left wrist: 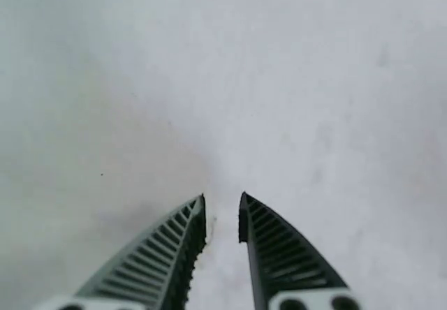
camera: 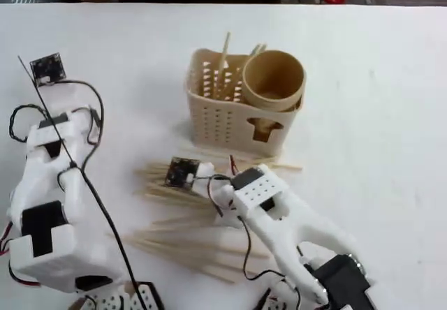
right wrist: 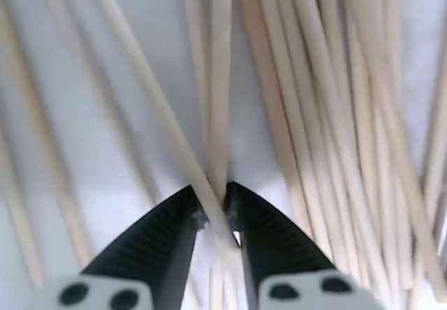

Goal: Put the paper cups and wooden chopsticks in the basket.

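Note:
The cream basket stands at the table's middle with a paper cup and a few wooden chopsticks upright in it. A loose pile of chopsticks lies on the table in front of the basket. My right arm is bent down over that pile. Its gripper is shut on a slanted chopstick, with several more lying under and beside the fingers. My left gripper hangs over the bare white table, its fingers a narrow gap apart and holding nothing.
My left arm sits at the table's left side with loose black cables trailing along it. A few chopsticks lie against the basket's front foot. White table stretches to the right of the basket.

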Robot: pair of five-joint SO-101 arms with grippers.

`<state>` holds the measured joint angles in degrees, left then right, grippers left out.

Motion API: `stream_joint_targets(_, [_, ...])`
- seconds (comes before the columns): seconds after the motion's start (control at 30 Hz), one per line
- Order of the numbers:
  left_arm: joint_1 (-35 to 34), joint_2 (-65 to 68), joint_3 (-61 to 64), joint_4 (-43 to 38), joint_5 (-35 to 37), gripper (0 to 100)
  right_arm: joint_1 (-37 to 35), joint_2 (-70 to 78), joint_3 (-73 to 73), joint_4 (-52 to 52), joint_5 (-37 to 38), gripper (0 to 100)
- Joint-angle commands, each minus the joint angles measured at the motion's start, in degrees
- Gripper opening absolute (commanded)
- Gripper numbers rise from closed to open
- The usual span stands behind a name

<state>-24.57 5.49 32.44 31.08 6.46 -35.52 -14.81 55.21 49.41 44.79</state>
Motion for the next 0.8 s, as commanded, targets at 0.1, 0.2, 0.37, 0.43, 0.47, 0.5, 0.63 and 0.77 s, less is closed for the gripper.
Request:
stream_joint_targets(0.1, [0.75,-0.48,-2.99,-0.18,0.44,10,1.71,-8.92,-1.76,2.68,-4.75,1.6])
stream_joint_targets(0.2, [1.54,-0.48,-2.90,-0.09,0.44,10,1.80,-19.21,-1.41,6.81,-6.42,1.6])
stream_joint_targets(0.37, [1.54,-0.48,-2.99,0.00,0.44,10,3.56,-35.74,-1.14,10.77,-11.60,1.6])
stream_joint_targets(0.43, [1.54,-0.48,-2.90,0.09,0.44,10,5.14,-40.40,-0.09,10.42,-13.01,1.6])
stream_joint_targets(0.47, [1.54,-0.48,-2.90,0.09,0.44,10,5.93,-42.24,0.53,10.15,-13.45,1.6])
stream_joint_targets(0.5, [1.54,-0.48,-2.90,0.09,0.44,10,6.90,-43.91,0.88,9.71,-13.89,1.6])
stream_joint_targets(0.63, [1.54,-0.48,-2.81,0.09,0.44,10,10.86,-48.84,1.14,9.54,-14.42,1.6])
stream_joint_targets(0.77, [1.54,-0.48,-2.99,0.09,0.44,10,11.56,-52.18,1.32,9.54,-17.58,1.6])
